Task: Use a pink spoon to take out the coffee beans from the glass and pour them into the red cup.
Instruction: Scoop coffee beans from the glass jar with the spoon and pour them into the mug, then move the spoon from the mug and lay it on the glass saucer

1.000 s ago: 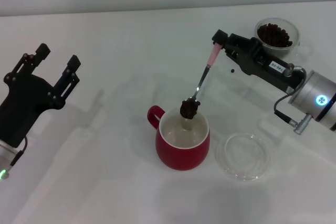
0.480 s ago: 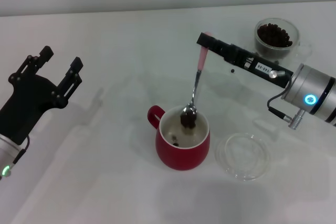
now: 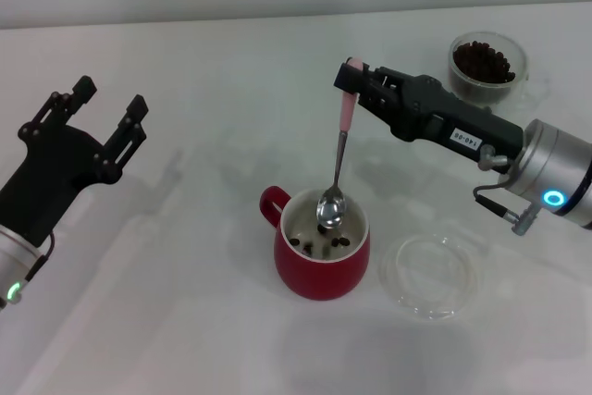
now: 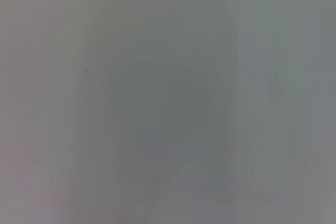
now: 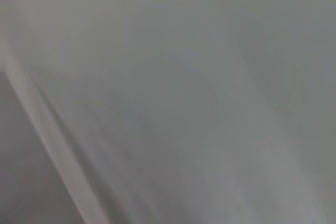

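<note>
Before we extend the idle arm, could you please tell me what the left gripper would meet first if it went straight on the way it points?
Probably nothing: the open left gripper points over bare white table, though depth is unclear.

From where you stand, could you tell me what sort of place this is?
Probably a lab test bench: a bare white table, two robot arms, and a staged coffee set of red cup, glass of coffee beans and empty clear dish.

The head view is bright and evenly lit — soft, faint shadows lie on the white desk near its left edge and beside the red cup. Both wrist views are featureless grey blur — wholly out of focus.
</note>
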Robot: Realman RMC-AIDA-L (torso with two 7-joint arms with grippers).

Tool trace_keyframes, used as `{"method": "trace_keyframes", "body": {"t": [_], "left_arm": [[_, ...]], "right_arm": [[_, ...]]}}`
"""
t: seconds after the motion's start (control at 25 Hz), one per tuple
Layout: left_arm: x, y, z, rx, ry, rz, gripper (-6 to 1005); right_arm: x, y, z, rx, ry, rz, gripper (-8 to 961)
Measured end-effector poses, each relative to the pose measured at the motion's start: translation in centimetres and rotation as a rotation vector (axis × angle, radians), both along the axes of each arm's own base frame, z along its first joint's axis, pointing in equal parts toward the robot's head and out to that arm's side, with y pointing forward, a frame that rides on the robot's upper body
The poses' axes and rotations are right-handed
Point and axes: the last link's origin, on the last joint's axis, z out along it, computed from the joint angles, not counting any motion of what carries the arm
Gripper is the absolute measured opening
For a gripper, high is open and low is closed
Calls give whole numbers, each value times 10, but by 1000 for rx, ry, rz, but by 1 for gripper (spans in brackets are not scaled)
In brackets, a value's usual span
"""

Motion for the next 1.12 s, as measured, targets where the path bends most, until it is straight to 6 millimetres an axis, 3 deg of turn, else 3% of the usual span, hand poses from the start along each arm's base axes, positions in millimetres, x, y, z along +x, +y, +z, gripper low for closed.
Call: {"method": "trace_keyframes", "body": {"t": [0.16,0.44,0.6,0.8,1.12], "left_arm": [[0,1,1,5,-2,3,680],[3,6,3,8,3,-9,679],[2,8,5,16,5,-6,679],[1,10,6,22,7,4,680],[-4,11,10,39,14,22,679]], "right_arm": [[-3,-5,2,-10,43,13,151],[1,-11,25,-14,221,-37,151],[18,-15,40,-27,319,-154,150],[46,-30,53,43,265,-222,150],[75,-53,45,73,198,-351,151]]}}
